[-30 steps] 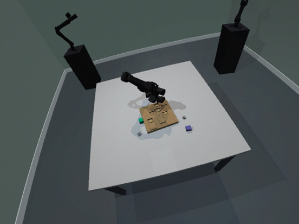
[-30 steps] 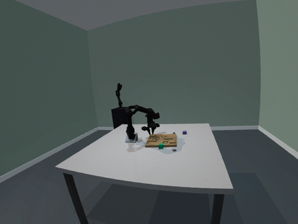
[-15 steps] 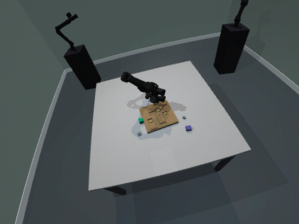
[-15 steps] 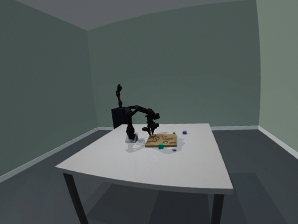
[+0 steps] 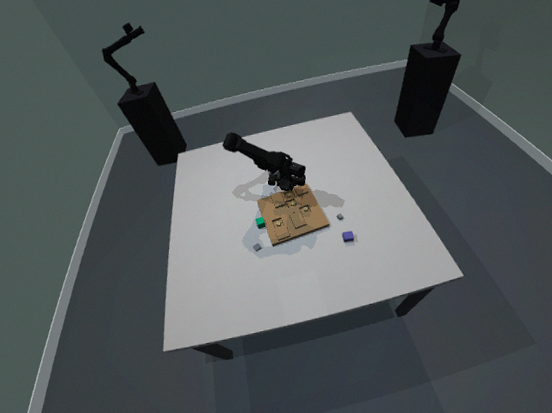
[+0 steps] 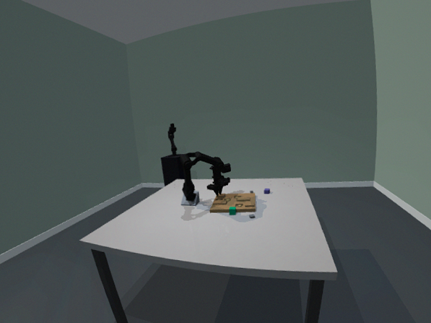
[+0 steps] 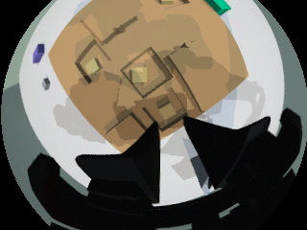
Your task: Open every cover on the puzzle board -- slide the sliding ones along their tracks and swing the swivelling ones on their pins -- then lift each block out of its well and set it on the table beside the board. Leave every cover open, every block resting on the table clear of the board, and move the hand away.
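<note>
The wooden puzzle board (image 5: 315, 220) (image 6: 220, 208) (image 7: 225, 67) lies flat on the table. Several wells show pale squares, such as one square (image 7: 139, 75) and another (image 7: 167, 109); I cannot tell whether these are blocks or well floors. Cover positions are too faint to tell. A green block (image 5: 260, 223) (image 6: 232, 210) (image 7: 219, 6) lies close against the board's left edge in the top view. A purple block (image 5: 347, 236) (image 6: 267, 191) (image 7: 38, 53) lies apart to the right. My gripper (image 5: 288, 190) (image 6: 218, 194) (image 7: 170, 123) is partly open and empty, low over the board's back edge.
One small grey block (image 5: 340, 216) (image 6: 251, 191) (image 7: 46, 83) lies right of the board; another grey block (image 5: 257, 246) (image 6: 252, 216) lies off its front-left corner. Two other arms stand on dark pedestals (image 5: 154, 125) (image 5: 426, 91) behind the table.
</note>
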`<state>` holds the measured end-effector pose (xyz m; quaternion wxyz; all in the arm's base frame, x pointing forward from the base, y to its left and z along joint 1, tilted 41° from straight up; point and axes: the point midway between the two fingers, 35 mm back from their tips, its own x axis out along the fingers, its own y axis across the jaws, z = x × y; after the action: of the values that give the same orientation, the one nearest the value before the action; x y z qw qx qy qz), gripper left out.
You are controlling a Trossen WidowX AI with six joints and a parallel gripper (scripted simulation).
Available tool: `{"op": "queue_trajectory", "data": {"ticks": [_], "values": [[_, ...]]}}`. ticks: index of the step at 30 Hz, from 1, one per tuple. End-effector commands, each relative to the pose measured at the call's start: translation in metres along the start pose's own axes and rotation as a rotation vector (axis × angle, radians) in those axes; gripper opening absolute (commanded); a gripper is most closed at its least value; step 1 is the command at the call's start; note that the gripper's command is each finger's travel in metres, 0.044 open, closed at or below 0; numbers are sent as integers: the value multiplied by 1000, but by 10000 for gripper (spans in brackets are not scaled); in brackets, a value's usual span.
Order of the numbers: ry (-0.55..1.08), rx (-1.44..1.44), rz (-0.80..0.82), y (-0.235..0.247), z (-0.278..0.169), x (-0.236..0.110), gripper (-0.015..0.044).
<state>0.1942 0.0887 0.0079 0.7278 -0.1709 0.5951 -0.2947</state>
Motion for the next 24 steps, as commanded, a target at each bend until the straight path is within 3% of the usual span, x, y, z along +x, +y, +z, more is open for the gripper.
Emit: {"op": "queue_trajectory", "data": {"ticks": [1, 24], "values": [[0, -73, -8, -1, -1, 3, 144], [1, -371, -8, -1, -2, 8, 144]]}}
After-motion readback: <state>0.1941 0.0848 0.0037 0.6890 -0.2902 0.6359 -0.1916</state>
